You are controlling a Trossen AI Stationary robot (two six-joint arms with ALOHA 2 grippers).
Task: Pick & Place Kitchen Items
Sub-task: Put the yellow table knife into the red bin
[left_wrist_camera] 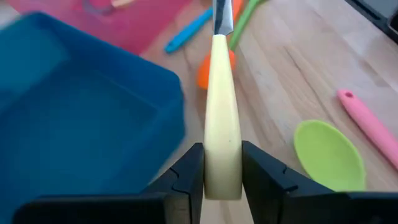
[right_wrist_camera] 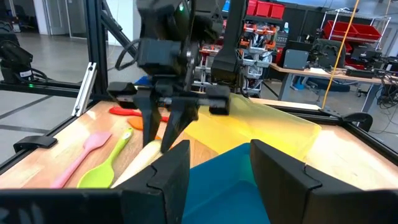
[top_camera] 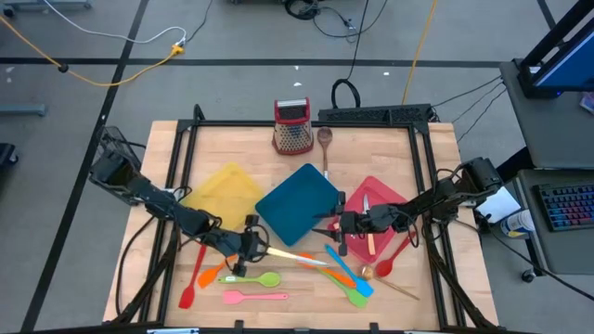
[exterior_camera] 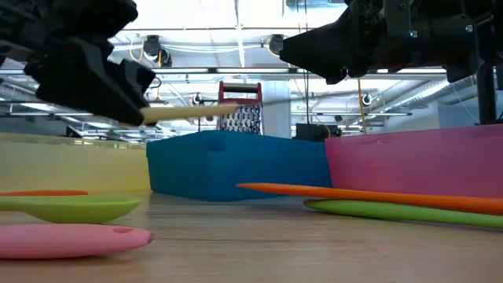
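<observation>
My left gripper (top_camera: 252, 244) (left_wrist_camera: 222, 149) is near the table's front, just in front of the teal tray (top_camera: 297, 202), shut on a pale-handled knife (top_camera: 295, 256). The knife's metal blade (left_wrist_camera: 222, 15) points toward the table's right. My right gripper (top_camera: 332, 225) (right_wrist_camera: 214, 165) is open and empty, over the teal tray's right edge and facing the left gripper. Green spoon (top_camera: 257, 278), pink spatula (top_camera: 255, 297), orange spatula (top_camera: 209, 272) and red spatula (top_camera: 190, 280) lie flat on the table near the front. My left gripper pinches the knife's pale handle (left_wrist_camera: 222, 171) near its butt end between its two fingers. The fingers slant down from the table's left and lie along the knife. The knife sticks out ahead of them, about level and clear of the table (exterior_camera: 185, 112).
A yellow tray (top_camera: 223, 190) and a red tray (top_camera: 385, 197) holding cutlery flank the teal one. A red grater (top_camera: 292, 125) and a wooden spoon (top_camera: 325, 144) stand at the back. Blue, orange and green spatulas (top_camera: 348, 274) and a red spoon (top_camera: 394, 260) lie front right.
</observation>
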